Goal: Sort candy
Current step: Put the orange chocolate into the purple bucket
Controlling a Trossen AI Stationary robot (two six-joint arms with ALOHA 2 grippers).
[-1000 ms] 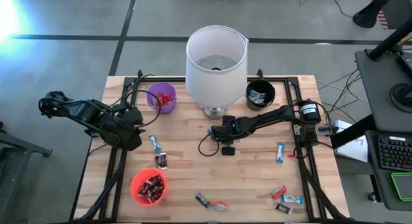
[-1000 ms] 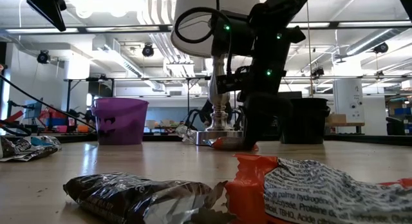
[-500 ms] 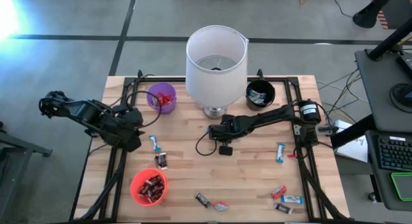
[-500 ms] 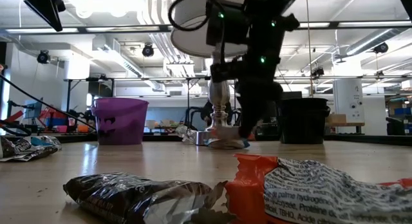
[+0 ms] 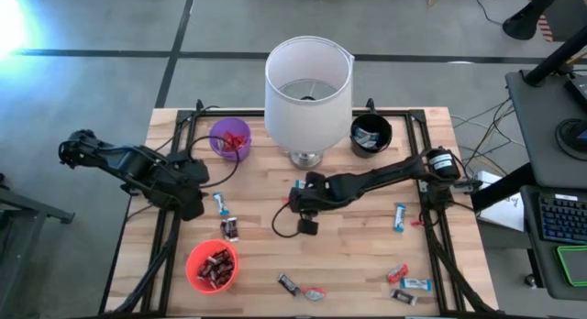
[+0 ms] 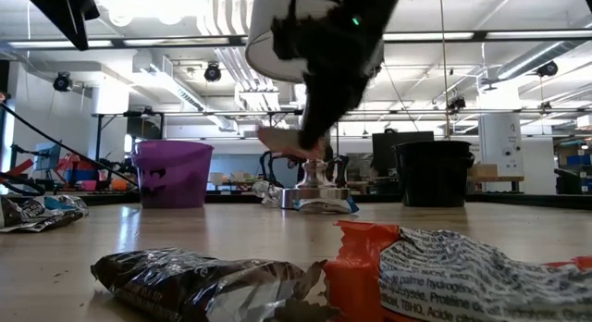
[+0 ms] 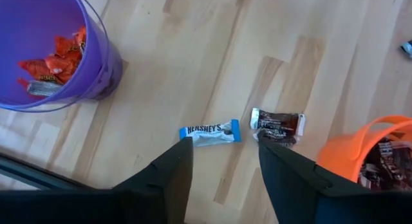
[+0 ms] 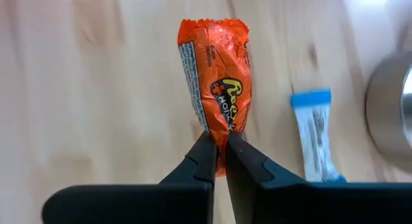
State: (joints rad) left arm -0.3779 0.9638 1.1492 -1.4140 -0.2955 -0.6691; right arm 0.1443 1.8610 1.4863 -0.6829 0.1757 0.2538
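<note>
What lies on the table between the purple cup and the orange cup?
In the high view, a blue-and-white candy and a dark brown candy lie between the purple cup and the orange cup.

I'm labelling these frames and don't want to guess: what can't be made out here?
- Black cup, high view: its candy is too small to tell apart.
- Lamp base, high view: mostly hidden under the white lampshade.
- Right gripper, shut on an orange candy: blurred in the low view.
- Orange cup, left wrist view: cut off by the picture's edge.
</note>
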